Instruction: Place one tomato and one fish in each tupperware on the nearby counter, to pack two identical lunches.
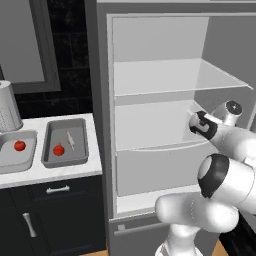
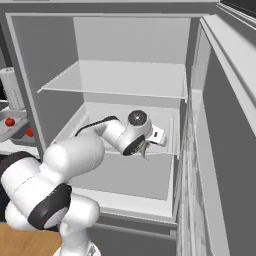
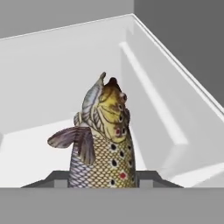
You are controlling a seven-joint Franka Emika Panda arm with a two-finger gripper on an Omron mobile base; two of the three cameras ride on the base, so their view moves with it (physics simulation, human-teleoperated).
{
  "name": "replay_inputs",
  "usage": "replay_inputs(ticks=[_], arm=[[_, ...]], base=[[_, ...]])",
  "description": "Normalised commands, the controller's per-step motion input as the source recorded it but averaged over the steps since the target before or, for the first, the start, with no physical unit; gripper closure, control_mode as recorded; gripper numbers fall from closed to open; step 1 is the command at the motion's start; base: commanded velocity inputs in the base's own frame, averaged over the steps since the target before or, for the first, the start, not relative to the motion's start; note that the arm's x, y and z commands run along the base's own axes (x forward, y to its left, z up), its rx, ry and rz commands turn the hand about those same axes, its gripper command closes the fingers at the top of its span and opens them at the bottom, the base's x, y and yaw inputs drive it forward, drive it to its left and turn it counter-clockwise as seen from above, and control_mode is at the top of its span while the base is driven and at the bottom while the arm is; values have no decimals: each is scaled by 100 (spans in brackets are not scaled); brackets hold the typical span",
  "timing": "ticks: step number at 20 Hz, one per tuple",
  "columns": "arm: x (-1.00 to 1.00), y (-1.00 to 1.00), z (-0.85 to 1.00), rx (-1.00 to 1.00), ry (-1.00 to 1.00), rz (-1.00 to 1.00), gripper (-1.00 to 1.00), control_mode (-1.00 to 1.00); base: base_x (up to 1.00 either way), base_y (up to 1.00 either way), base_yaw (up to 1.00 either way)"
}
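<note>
A spotted brown fish [image 3: 103,144] stands between my fingertips [image 3: 146,177] in the hand view, head pointing away, and both pads press its sides. My gripper [image 3: 103,178] is shut on it inside the open fridge, on the middle shelf [image 1: 150,127]. In the left base view my gripper [image 1: 194,125] reaches in from the right. On the counter [image 1: 55,172] to the left, the darker tupperware [image 1: 79,150] holds a tomato [image 1: 59,149] and a fish [image 1: 70,140]. The lighter tupperware [image 1: 27,156] holds one tomato [image 1: 19,145].
The fridge door [image 2: 225,150] stands open on the right. A glass shelf [image 1: 165,77] hangs above my hand, and a drawer front [image 1: 150,172] sits below it. A perforated metal cylinder [image 1: 7,106] stands on the counter at the far left.
</note>
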Motion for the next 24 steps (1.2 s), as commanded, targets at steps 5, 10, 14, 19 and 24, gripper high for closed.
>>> replay_inputs(ticks=[5, 10, 14, 19, 24], arm=[[-100, 0, 100, 0, -8, -3, 100, -100], [-82, 22, 98, 0, 32, 0, 100, -100], [-82, 35, 56, 0, 44, 11, 100, -100], [-97, 65, 15, -3, 36, 22, 100, -100], [-20, 16, 1, -1, 6, 5, 100, 100]], base=[[0, 0, 0], [0, 0, 0], [0, 0, 0], [0, 0, 0], [-59, 80, 26]])
